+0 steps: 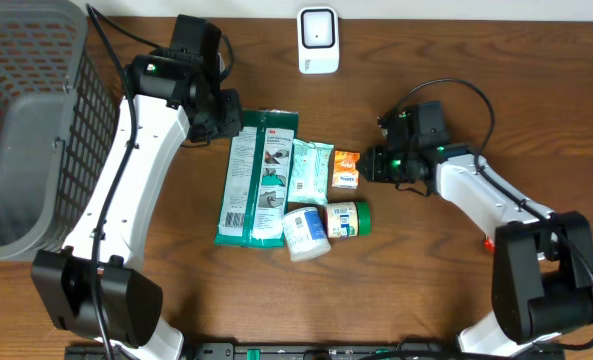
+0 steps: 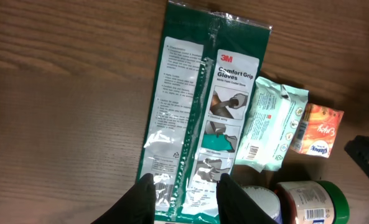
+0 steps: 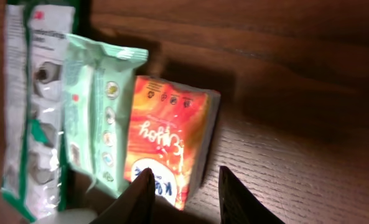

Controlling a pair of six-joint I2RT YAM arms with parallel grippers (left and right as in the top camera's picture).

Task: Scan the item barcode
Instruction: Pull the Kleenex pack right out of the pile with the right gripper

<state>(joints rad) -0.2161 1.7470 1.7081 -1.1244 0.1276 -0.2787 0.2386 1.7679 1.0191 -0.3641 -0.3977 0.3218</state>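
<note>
A white barcode scanner (image 1: 317, 40) stands at the table's far edge. In the middle lie a green 3M glove pack (image 1: 258, 178), a mint wipes pack (image 1: 309, 171) and an orange tissue pack (image 1: 346, 170). My left gripper (image 2: 187, 193) hovers open over one end of the glove pack (image 2: 200, 118), a black finger above each long edge. My right gripper (image 3: 185, 182) is open beside the orange tissue pack (image 3: 165, 146). The pack's near corner sits between the fingers, and neither finger presses on it.
A white tub (image 1: 305, 232) and a green-lidded jar (image 1: 347, 219) lie in front of the packs. A grey mesh basket (image 1: 31, 120) fills the left side. Bare wood lies to the right of the tissue pack (image 3: 296, 124).
</note>
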